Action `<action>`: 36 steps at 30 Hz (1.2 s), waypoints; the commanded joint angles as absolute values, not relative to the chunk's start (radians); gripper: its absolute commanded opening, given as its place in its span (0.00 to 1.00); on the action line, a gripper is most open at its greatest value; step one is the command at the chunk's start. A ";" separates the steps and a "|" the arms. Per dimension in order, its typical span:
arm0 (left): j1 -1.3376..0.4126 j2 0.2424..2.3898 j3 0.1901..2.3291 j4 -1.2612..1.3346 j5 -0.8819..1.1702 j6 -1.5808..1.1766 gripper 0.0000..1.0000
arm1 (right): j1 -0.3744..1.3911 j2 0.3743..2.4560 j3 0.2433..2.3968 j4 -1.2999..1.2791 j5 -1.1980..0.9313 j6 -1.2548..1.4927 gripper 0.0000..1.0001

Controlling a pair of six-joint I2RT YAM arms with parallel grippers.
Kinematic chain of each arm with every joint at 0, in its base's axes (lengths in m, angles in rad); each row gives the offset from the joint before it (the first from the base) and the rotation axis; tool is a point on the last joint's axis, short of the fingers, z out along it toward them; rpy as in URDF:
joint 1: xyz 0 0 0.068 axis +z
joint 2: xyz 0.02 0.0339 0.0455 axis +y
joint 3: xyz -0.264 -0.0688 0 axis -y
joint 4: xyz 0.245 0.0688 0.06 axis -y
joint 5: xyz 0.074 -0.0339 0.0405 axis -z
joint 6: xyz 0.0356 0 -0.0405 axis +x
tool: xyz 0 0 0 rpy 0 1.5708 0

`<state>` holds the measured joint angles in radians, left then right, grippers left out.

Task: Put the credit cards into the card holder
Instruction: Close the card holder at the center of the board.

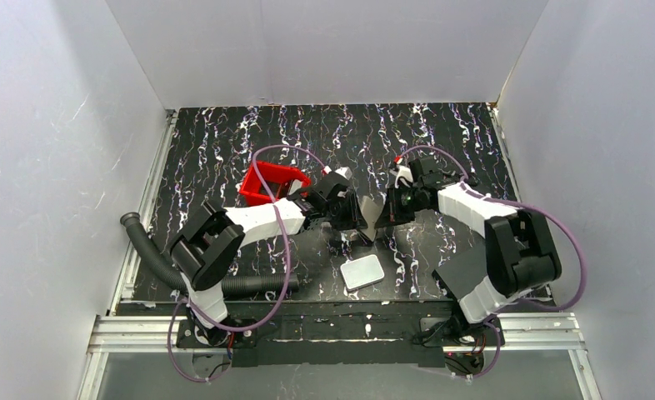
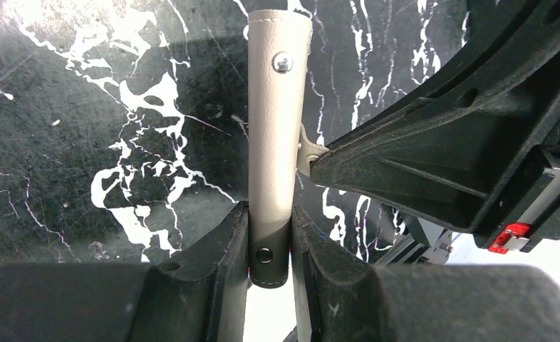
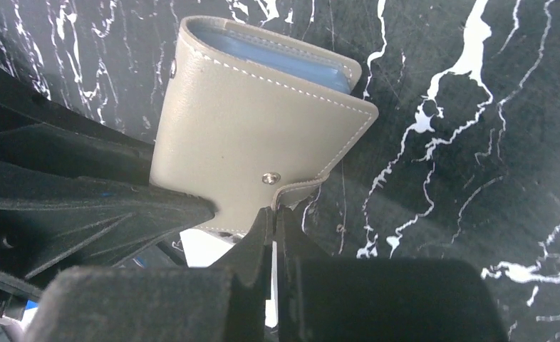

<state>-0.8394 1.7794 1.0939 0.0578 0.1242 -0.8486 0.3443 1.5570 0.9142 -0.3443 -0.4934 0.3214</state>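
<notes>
The card holder (image 3: 241,135) is a grey-beige stitched pouch held upright above the table, between the two arms (image 1: 367,212). My left gripper (image 2: 270,239) is shut on its lower edge, seen edge-on in the left wrist view (image 2: 277,121). My right gripper (image 3: 274,214) is shut on the small snap flap at the holder's side. Pale blue plastic sleeves show inside the holder's open top. In the top view the left gripper (image 1: 353,218) and right gripper (image 1: 386,208) meet at the holder.
A red open tray (image 1: 270,185) stands behind the left arm. A pale rounded-corner slab (image 1: 362,272) lies flat near the front edge. A black ribbed hose (image 1: 153,254) runs along the left front. White walls enclose the marbled black table (image 1: 441,137).
</notes>
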 commanded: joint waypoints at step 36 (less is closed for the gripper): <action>-0.830 1.834 1.028 0.160 0.196 -0.899 0.00 | 0.222 1.774 0.909 -0.219 -0.708 0.341 0.01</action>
